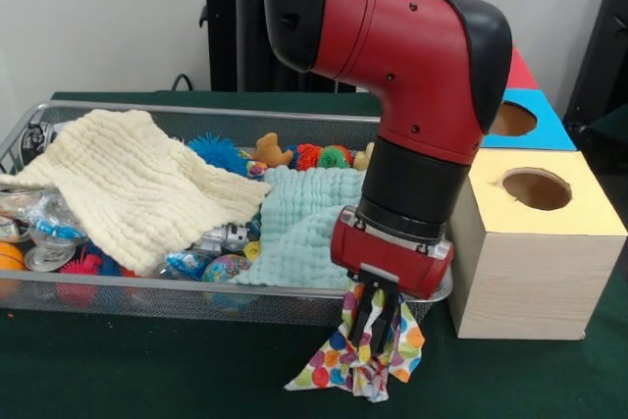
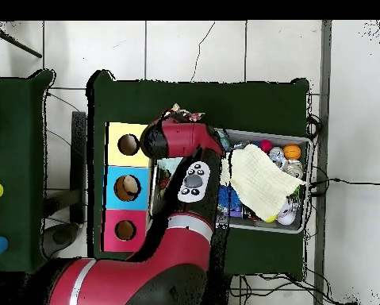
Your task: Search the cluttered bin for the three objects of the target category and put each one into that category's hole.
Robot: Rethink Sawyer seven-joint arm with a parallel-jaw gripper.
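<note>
My gripper [image 1: 378, 313] is shut on a white fabric piece with bright polka dots [image 1: 359, 360], which hangs limp from the fingers. It hangs outside the wire mesh bin [image 1: 196, 287], by the bin's near right corner and just left of the yellow-faced box [image 1: 535, 272]. That box's round hole [image 1: 536, 188] is open and empty. In the overhead view the arm hides the gripper; the fabric [image 2: 184, 115] peeks out beside the yellow box's hole [image 2: 128, 144]. No other dotted fabric piece shows in the bin [image 2: 300, 226].
A cream waffle cloth [image 1: 137, 183] and a mint waffle cloth [image 1: 304, 228] lie over toys in the bin. The blue-faced box [image 1: 549, 130] and the red-faced box [image 1: 520, 71] stand behind the yellow one. The table is covered in dark green cloth [image 1: 147, 370].
</note>
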